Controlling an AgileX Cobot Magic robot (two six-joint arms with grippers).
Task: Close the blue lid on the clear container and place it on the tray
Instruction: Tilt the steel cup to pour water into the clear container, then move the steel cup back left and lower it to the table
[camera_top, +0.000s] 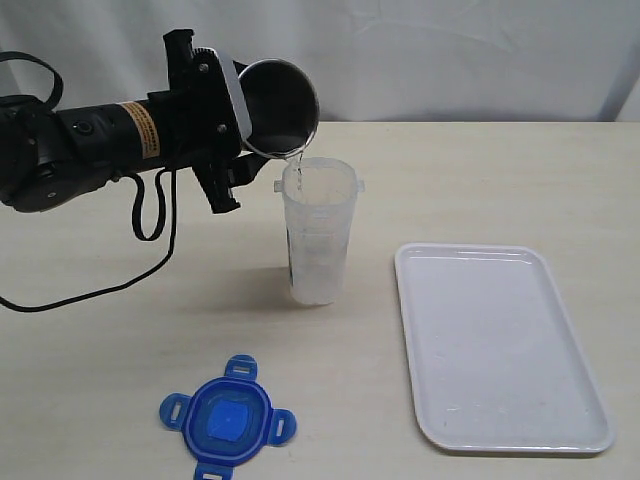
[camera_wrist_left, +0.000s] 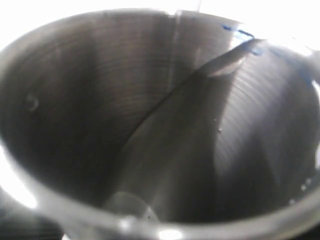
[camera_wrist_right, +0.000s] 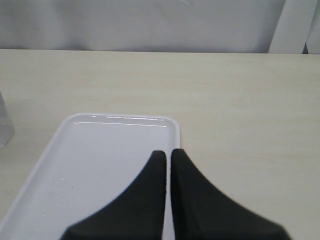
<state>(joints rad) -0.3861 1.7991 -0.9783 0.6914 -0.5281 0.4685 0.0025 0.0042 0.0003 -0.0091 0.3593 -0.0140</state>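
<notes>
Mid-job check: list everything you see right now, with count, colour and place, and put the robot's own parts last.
steel cup: one, silver, tipped over the container's mouth, pouring a thin stream of clear liquid
container: one, clear, upright on the table at centre, lid off
lid: one, blue, flat on the table near the front, apart from the container
tray: one, white, on the table to the right, nothing on it
table: one, beige, under everything
cable: one, black, looping from the left arm onto the table
left gripper: black, shut on the steel cup
right gripper: black, shut, held back in front of the tray
</notes>
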